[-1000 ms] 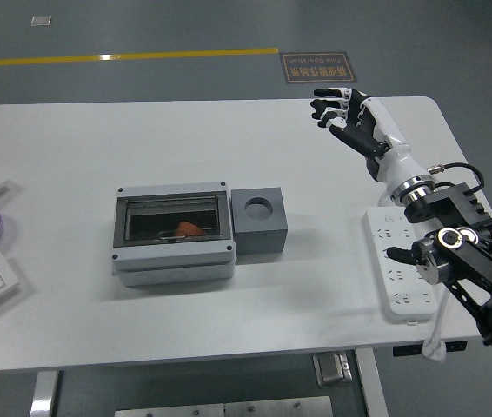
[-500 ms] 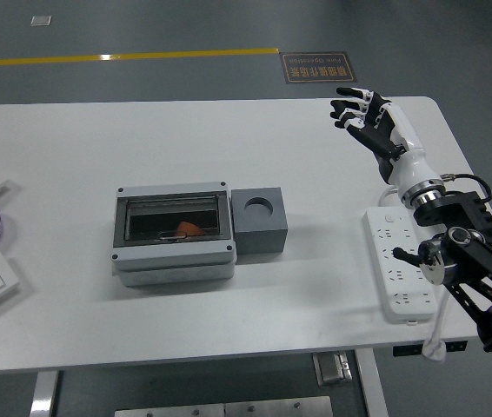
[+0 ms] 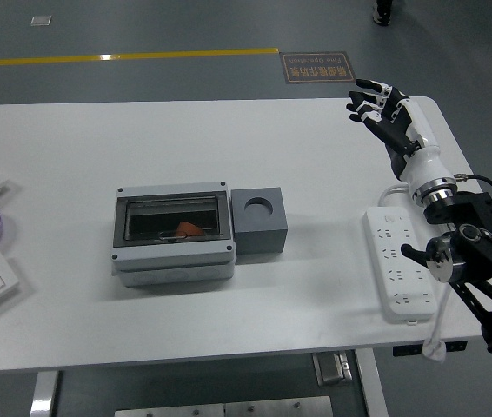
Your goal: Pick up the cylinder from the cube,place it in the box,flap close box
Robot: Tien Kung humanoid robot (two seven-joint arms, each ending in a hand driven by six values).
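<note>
1. One hand in my view: right hand, raised over the table's far right corner, fingers spread apart, holding nothing.
2. Box, well left of those fingers, clear flap down; orange cylinder inside.
3. Cube, touching the box's right side, socket vacant.
4. Power strip, below my wrist.

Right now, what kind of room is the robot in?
Probably a factory floor or robot test lab: a grey floor with a yellow line, a floor sign, and a white table holding a power strip.
</note>
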